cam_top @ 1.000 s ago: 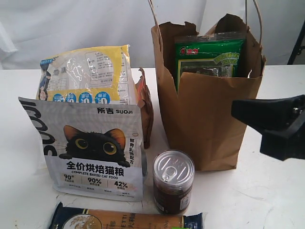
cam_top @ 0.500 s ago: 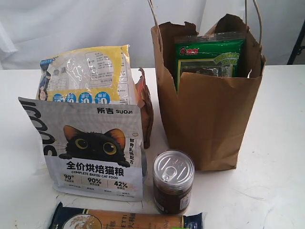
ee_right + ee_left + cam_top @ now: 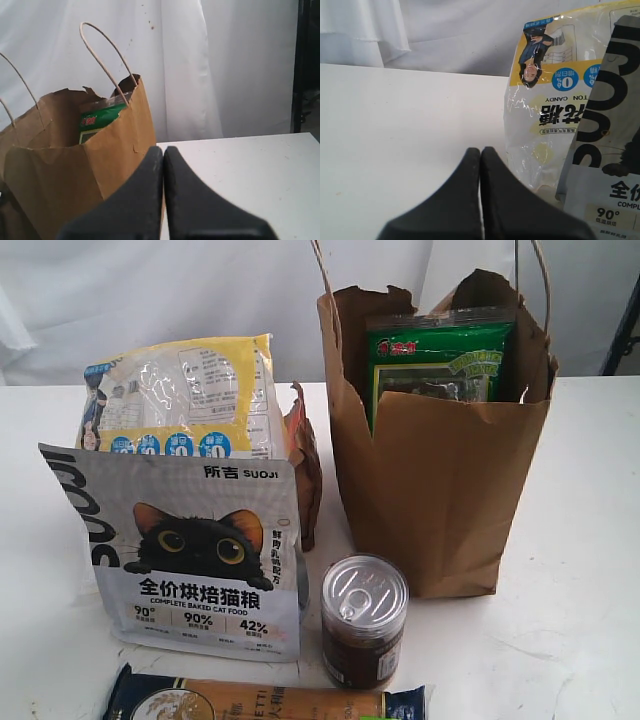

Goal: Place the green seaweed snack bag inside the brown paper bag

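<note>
Right claw (image 3: 163,150) back; seaweed bag (image 3: 440,355) half-hidden in paper bag (image 3: 430,490)

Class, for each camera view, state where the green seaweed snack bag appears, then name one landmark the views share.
Exterior view: upper right, the green seaweed snack bag stands upright inside the brown paper bag, its top above the front wall.
Left wrist view: not in it.
Right wrist view: its green corner with the red logo peeks over the brown paper bag's rim.
Shared landmark: the brown paper bag, in the exterior and right wrist views.
</note>
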`<state>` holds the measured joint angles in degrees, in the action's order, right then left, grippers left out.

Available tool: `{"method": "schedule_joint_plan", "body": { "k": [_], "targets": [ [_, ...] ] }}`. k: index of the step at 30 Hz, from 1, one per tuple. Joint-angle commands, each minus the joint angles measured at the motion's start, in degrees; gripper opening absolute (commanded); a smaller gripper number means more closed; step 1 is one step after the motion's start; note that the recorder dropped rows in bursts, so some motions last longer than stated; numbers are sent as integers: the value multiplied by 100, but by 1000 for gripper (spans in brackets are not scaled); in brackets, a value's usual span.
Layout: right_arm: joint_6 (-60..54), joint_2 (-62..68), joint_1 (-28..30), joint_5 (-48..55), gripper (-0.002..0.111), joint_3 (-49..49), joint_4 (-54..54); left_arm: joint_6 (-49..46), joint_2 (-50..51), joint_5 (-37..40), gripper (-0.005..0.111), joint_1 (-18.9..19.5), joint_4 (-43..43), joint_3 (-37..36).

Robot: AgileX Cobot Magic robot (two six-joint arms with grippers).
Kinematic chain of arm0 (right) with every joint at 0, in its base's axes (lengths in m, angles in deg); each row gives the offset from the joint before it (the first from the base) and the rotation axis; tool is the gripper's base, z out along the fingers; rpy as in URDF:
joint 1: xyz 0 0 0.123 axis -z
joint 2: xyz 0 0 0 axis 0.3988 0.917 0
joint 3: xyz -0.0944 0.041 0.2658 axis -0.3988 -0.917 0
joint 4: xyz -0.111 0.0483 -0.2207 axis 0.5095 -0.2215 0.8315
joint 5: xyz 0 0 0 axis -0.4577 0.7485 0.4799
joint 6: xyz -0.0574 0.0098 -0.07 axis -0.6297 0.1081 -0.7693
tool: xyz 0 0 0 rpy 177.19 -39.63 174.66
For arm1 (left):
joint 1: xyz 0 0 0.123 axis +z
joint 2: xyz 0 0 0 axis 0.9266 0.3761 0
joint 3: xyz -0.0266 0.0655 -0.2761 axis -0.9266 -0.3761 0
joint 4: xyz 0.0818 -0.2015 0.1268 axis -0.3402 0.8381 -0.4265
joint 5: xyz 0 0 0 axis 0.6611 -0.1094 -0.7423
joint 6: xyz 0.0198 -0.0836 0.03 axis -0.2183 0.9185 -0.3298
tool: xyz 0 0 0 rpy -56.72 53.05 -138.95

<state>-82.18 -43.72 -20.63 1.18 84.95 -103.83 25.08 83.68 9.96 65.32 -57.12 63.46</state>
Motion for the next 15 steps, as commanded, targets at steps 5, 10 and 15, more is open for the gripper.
{"method": "schedule_joint_plan", "body": {
  "k": [5,10,15],
  "targets": [
    [-80,-97,28,-80,0,-227,171,8,-25,-54,0,-31,-14,-28],
    [1859,-477,28,-7,0,-614,2037,8,-25,-54,0,-31,-14,-28],
    [3118,-910,28,441,0,-832,3452,8,-25,-54,0,-31,-14,-28]
  ]
}}
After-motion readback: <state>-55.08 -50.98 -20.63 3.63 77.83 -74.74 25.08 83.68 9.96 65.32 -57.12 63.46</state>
